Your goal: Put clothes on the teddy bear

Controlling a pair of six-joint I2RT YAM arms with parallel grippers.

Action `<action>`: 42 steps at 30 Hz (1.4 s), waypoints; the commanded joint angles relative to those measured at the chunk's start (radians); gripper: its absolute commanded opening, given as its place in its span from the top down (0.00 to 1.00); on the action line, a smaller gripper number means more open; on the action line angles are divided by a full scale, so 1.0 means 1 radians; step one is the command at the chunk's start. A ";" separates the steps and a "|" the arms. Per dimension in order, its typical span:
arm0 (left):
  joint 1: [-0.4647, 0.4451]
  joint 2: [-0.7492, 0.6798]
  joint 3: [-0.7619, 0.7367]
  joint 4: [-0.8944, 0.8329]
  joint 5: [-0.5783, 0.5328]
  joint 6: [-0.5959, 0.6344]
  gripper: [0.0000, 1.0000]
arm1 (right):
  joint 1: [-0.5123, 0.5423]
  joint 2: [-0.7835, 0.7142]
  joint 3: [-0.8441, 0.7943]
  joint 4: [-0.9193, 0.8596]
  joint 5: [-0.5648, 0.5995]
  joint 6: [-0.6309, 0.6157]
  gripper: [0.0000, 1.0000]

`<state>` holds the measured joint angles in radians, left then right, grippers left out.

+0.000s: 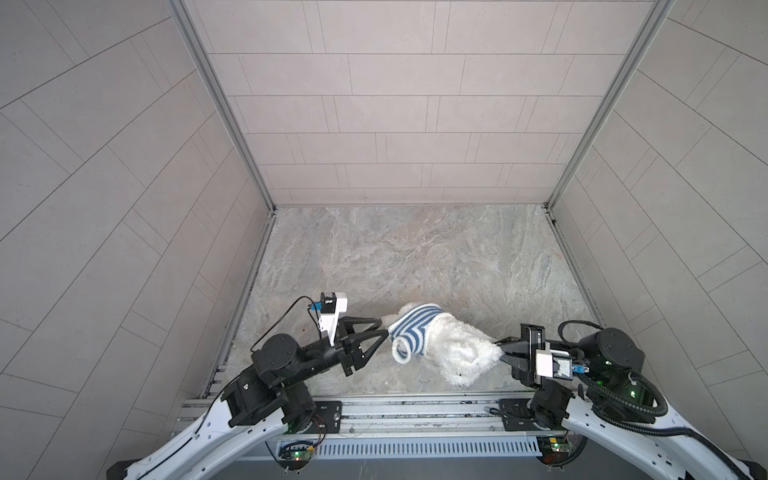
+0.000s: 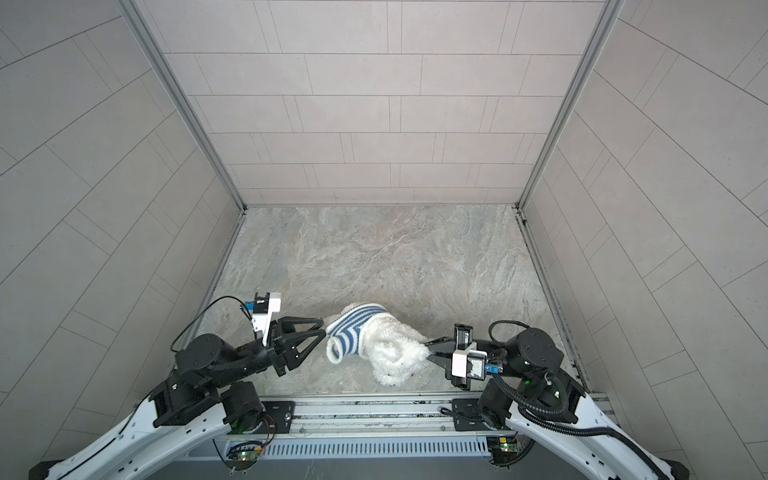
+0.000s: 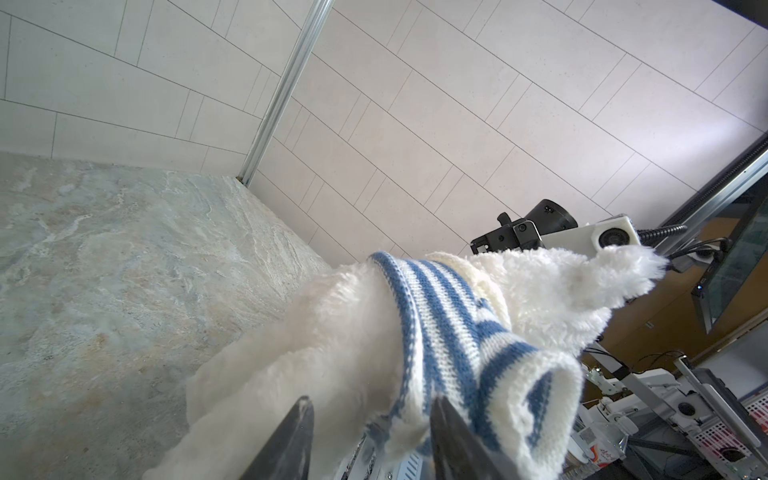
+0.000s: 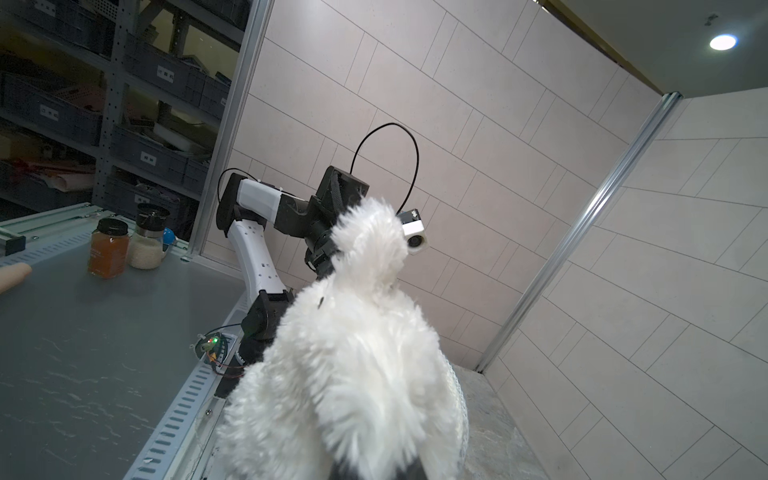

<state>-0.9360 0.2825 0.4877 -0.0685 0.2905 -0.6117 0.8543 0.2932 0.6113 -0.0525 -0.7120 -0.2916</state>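
White fur right against the lens in right wrist view: teddy bear, pinched at one end by right gripper, jaws closed tight on the plush; lies near front edge of table, stretched between the two grippers; cannot tell if it rests on the surface or hangs just above it.

Striped shirt, blue and white, bunched round the bear's end nearest left gripper; rest of the body bare toward the right gripper; one sleeve rolled open and empty, dangling toward the front; unclear which end is the head.

Left gripper at the shirt's edge, jaws about half apart with hem and fur between the fingers in left wrist view; cannot tell if actually pinching or just straddling.

Step in hand, by judgement: shirt partly on, being worked along the body; roughly midway, no limb visibly through a sleeve.

Next move probably calls for: firm pinch on knit hem only, not fur; then a slow drag along the body away from the right gripper, right hold as anchor; empty sleeve to be lined up with a limb; risk of knit snagging or the plush slipping from the right pinch.
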 commanded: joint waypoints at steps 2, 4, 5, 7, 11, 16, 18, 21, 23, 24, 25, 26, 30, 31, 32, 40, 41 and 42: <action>0.004 0.044 0.009 0.084 0.047 -0.029 0.53 | -0.001 -0.016 -0.019 0.075 0.004 -0.014 1.00; 0.004 0.063 0.006 0.117 0.074 -0.034 0.54 | -0.001 -0.017 -0.022 0.077 0.008 -0.015 1.00; 0.005 0.071 0.003 0.133 0.089 -0.038 0.55 | -0.001 -0.017 -0.023 0.077 0.011 -0.014 1.00; 0.005 0.092 -0.005 0.163 0.115 -0.051 0.59 | -0.001 -0.021 -0.027 0.077 0.018 -0.015 1.00; 0.004 0.112 -0.015 0.176 0.128 -0.064 0.67 | -0.001 -0.032 -0.034 0.079 0.034 -0.018 1.00; 0.004 0.101 -0.014 0.167 0.117 -0.059 0.77 | -0.001 -0.038 -0.034 0.074 0.047 -0.025 1.00; 0.004 0.100 -0.008 0.154 0.109 -0.054 0.84 | -0.001 -0.045 -0.035 0.075 0.055 -0.027 1.00; 0.005 0.091 -0.003 0.111 0.061 -0.044 0.98 | -0.001 -0.062 -0.043 0.100 0.071 -0.021 1.00; 0.004 0.075 0.003 0.058 -0.006 -0.036 1.00 | -0.001 -0.074 -0.049 0.120 0.076 -0.013 1.00; 0.005 0.067 0.007 0.016 -0.049 -0.030 1.00 | -0.001 -0.082 -0.053 0.137 0.078 -0.003 1.00; 0.004 0.064 0.012 -0.017 -0.076 -0.024 1.00 | -0.001 -0.087 -0.057 0.148 0.079 0.004 1.00; 0.006 0.063 0.016 -0.048 -0.106 -0.015 1.00 | -0.001 -0.093 -0.061 0.165 0.078 0.015 1.00; 0.006 0.063 0.008 -0.052 -0.133 -0.016 1.00 | -0.001 -0.102 -0.064 0.185 0.073 0.035 1.00; 0.005 0.058 0.006 -0.053 -0.142 -0.016 1.00 | -0.001 -0.103 -0.064 0.189 0.072 0.038 1.00; 0.005 0.052 0.005 -0.060 -0.157 -0.016 1.00 | -0.001 -0.108 -0.066 0.193 0.071 0.043 1.00; 0.006 -0.016 0.002 -0.122 -0.258 -0.016 1.00 | -0.001 -0.139 -0.069 0.207 0.075 0.057 1.00; 0.005 -0.021 -0.003 -0.117 -0.258 -0.018 1.00 | -0.001 -0.138 -0.070 0.207 0.074 0.059 1.00; 0.005 -0.026 -0.007 -0.104 -0.255 -0.021 1.00 | -0.001 -0.139 -0.070 0.209 0.074 0.061 1.00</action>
<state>-0.9363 0.2745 0.4824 -0.1333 0.1223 -0.6464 0.8543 0.1875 0.5213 0.0265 -0.6296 -0.2268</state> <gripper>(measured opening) 0.047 0.072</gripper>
